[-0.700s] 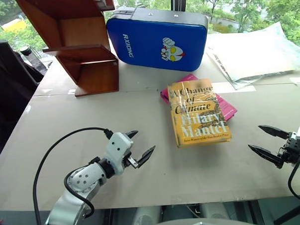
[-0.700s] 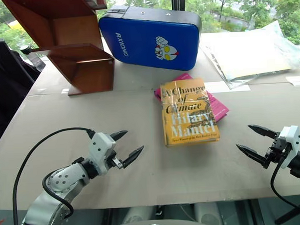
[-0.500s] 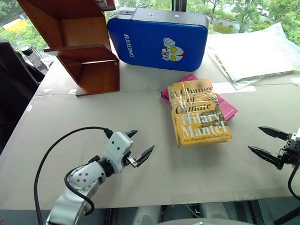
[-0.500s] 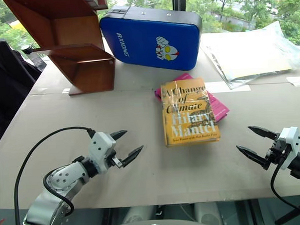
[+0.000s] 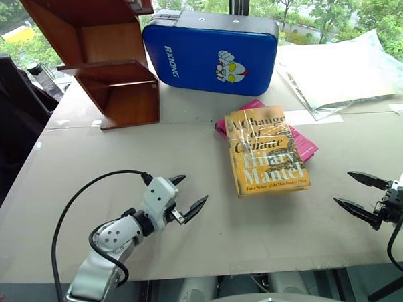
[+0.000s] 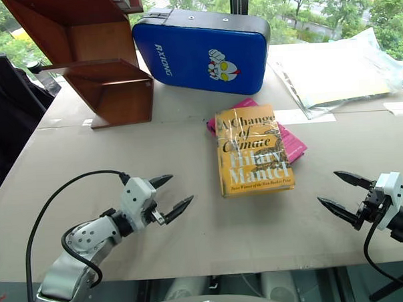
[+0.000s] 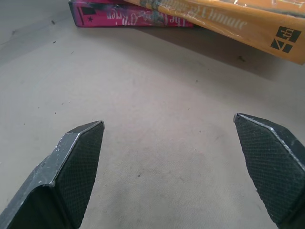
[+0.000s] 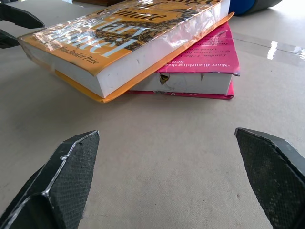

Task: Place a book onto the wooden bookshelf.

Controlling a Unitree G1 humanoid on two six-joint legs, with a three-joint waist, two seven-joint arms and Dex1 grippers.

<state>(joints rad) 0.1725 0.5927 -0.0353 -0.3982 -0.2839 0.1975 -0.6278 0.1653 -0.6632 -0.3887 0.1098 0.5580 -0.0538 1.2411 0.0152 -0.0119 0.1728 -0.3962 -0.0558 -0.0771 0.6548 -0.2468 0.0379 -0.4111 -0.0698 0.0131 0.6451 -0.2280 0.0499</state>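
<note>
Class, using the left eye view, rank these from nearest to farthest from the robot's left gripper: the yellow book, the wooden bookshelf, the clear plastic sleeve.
1. The yellow book, right of and beyond the left gripper.
2. The wooden bookshelf, at the far left.
3. The clear plastic sleeve, at the far right corner.

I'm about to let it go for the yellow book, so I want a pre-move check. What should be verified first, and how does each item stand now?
1. Left gripper open and empty: ok.
2. Right gripper open and empty: ok.
3. The book uncovered on top: ok; it lies flat, partly across the pink book.
4. Book sits between both grippers, each apart from it: ok.
5. Grip on the yellow book alone: cannot tell; it rests tilted on the pink one, so the lower book may shift.
6. The wooden bookshelf compartment free to receive it: ok for the boxy lower one facing the camera; the upper part is cut off by the picture's edge.
</note>
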